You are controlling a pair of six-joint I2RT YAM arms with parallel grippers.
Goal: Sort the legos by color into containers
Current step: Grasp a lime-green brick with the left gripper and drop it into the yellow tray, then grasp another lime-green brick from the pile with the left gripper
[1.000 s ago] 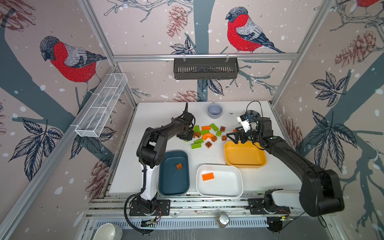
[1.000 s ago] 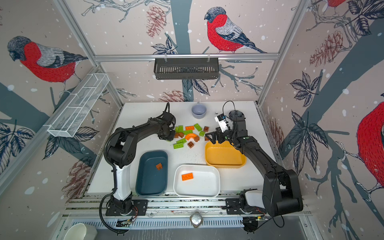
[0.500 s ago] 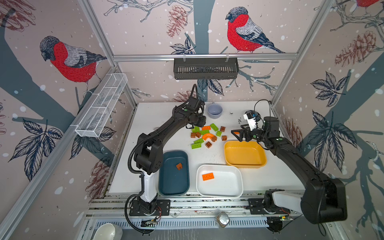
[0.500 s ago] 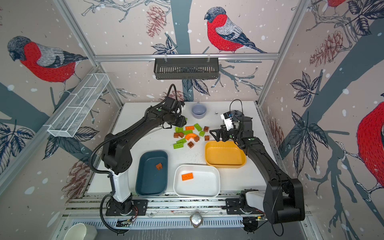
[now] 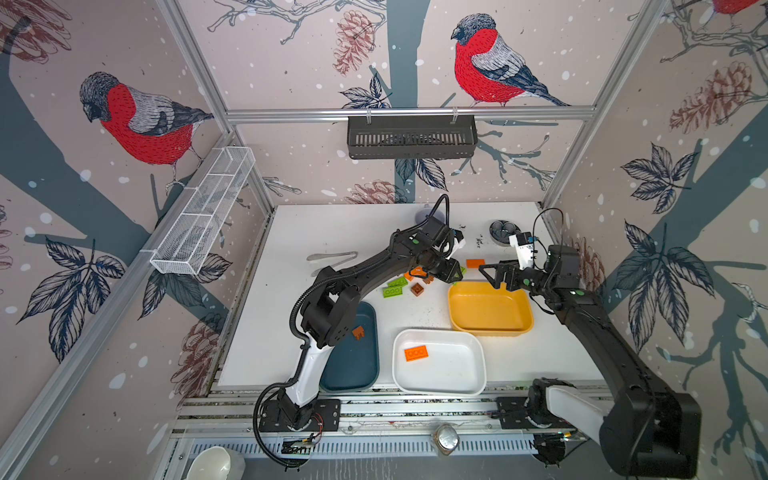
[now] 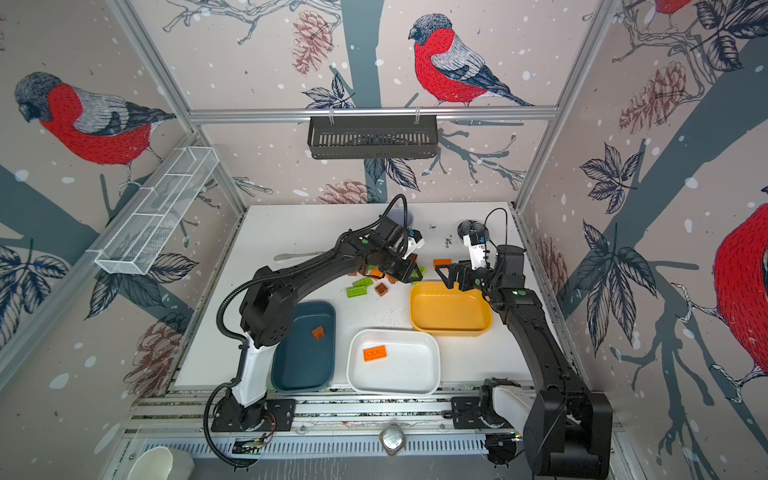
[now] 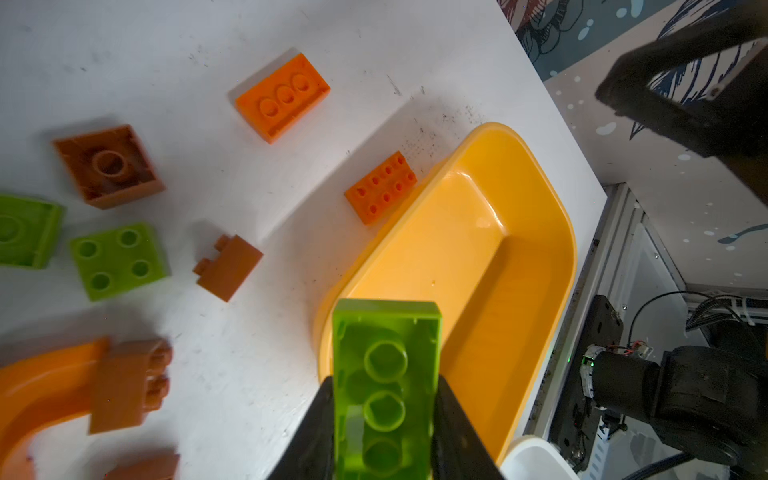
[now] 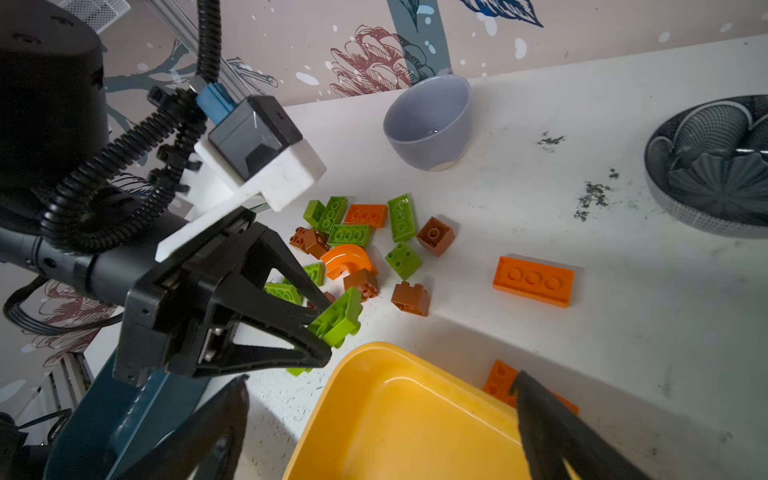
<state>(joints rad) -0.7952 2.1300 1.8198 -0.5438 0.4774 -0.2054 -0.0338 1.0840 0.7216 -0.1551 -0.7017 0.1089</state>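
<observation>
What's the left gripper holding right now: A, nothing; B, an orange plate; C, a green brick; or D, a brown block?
C: in the left wrist view the left gripper is shut on a lime-green brick, beside the yellow tray.

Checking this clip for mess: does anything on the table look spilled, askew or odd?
Dark crumbs lie scattered on the white table near the dark patterned round bowl, like a small spill. One small orange studded plate sits close beside the outer wall of the mustard yellow plastic tray.
</observation>
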